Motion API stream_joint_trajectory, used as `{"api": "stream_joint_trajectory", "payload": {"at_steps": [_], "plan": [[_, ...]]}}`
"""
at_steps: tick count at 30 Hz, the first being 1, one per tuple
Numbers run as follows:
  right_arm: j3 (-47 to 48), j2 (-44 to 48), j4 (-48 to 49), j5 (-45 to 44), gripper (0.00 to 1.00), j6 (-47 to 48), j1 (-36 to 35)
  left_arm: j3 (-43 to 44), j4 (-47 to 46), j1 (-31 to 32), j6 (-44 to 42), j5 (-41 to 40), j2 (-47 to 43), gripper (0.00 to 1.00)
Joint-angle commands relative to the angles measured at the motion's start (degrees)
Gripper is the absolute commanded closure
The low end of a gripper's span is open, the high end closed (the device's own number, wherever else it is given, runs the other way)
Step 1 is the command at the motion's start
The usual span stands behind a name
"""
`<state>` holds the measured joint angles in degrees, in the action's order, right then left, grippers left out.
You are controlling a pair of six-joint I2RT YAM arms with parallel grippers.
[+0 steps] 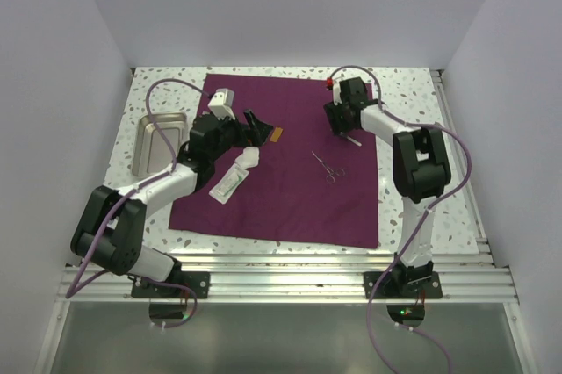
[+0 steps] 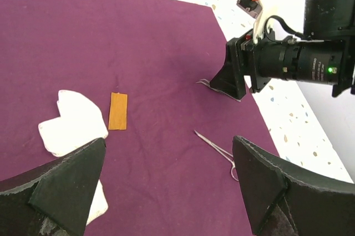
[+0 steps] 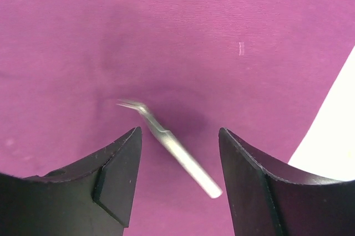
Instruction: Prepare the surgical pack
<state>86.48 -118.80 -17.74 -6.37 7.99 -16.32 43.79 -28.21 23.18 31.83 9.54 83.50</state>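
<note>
The plum-purple cloth (image 1: 290,198) lies spread flat on the table. My left gripper (image 1: 255,128) is open and empty above its far left part (image 2: 169,175), near white gauze (image 2: 75,122), an orange packet (image 2: 118,111) and a white packet (image 1: 226,185). Thin steel forceps (image 1: 327,168) lie mid-cloth and also show in the left wrist view (image 2: 219,150). My right gripper (image 1: 338,124) is open low over the cloth's far right part (image 3: 178,132). Bent-tip steel tweezers (image 3: 172,147), slightly blurred, show between its jaws, untouched by either finger.
A shiny steel tray (image 1: 158,141) stands on the speckled table left of the cloth, beside my left arm. White walls close in the table at the back and sides. A metal rail (image 1: 290,273) runs along the near edge.
</note>
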Motion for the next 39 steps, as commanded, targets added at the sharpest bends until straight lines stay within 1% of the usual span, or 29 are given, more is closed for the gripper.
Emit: {"api": "stream_joint_trajectory", "payload": {"at_steps": [1,6,15,16,20,21,22,24,25,27,28,29,30,32,33,35,37,39], "plan": [[4.30,-1.34,-1.77,5.12,0.38,0.98,1.64,2.79,0.69,-0.59,-1.51,0.30,-1.59,0.00],[5.55,-2.75,-3.71,9.79,0.38,0.62,1.90,2.62,1.13,-0.68,-1.60,0.04,-2.29,0.00],[6.77,-4.33,-5.82,11.03,0.41,0.36,1.99,2.27,1.75,-1.03,-1.86,-0.14,-3.17,0.00],[6.95,-4.51,-6.08,11.12,0.45,0.45,1.90,2.26,1.84,-1.03,-1.86,-0.14,-3.17,0.00],[6.86,-4.86,-7.05,10.50,0.51,0.19,1.99,2.18,1.93,-1.21,-1.95,-0.14,-3.09,0.00],[6.86,-4.95,-7.22,10.50,0.54,0.19,1.99,2.18,2.01,-1.21,-2.04,0.04,-3.08,0.00],[6.95,-5.12,-7.31,10.33,0.58,0.10,1.99,2.26,2.19,-1.21,-2.04,0.13,-2.91,0.00],[7.30,-5.30,-7.92,10.33,0.62,-0.08,1.90,2.53,2.37,-1.38,-2.21,0.39,-2.56,0.00],[7.48,-5.39,-8.19,10.33,0.67,-0.08,1.99,2.53,2.37,-1.30,-2.22,0.57,-2.56,0.00],[7.39,-5.12,-8.45,10.24,0.73,-0.17,1.99,2.53,2.37,-1.29,-2.39,0.65,-2.47,0.00],[7.39,-4.86,-8.37,10.41,0.78,-0.51,1.99,2.61,2.37,-1.38,-2.48,0.57,-2.47,0.00],[7.30,-4.60,-8.37,10.41,0.80,-0.60,1.99,2.79,2.63,-1.47,-2.57,0.74,-2.47,0.00],[7.30,-4.42,-8.37,10.50,0.85,-0.95,1.90,2.79,2.72,-1.47,-2.65,0.83,-2.64,0.00],[7.13,-3.81,-8.02,11.29,0.91,-1.48,1.99,2.88,2.81,-1.56,-2.83,1.35,-2.64,0.00],[7.04,-3.63,-7.93,11.82,0.97,-2.35,1.99,2.97,2.81,-1.47,-2.92,1.53,-2.73,0.00],[7.04,-2.84,-7.67,14.35,1.00,-3.24,1.99,3.14,2.89,-1.47,-3.35,3.02,-2.47,0.00],[6.69,-2.23,-7.31,16.64,1.00,-4.99,1.99,3.67,2.63,-1.47,-4.06,4.95,-1.33,0.00],[5.72,-0.83,-5.74,19.98,1.00,-7.53,1.99,4.98,2.63,-1.30,-4.94,9.16,0.77,0.00]]}}
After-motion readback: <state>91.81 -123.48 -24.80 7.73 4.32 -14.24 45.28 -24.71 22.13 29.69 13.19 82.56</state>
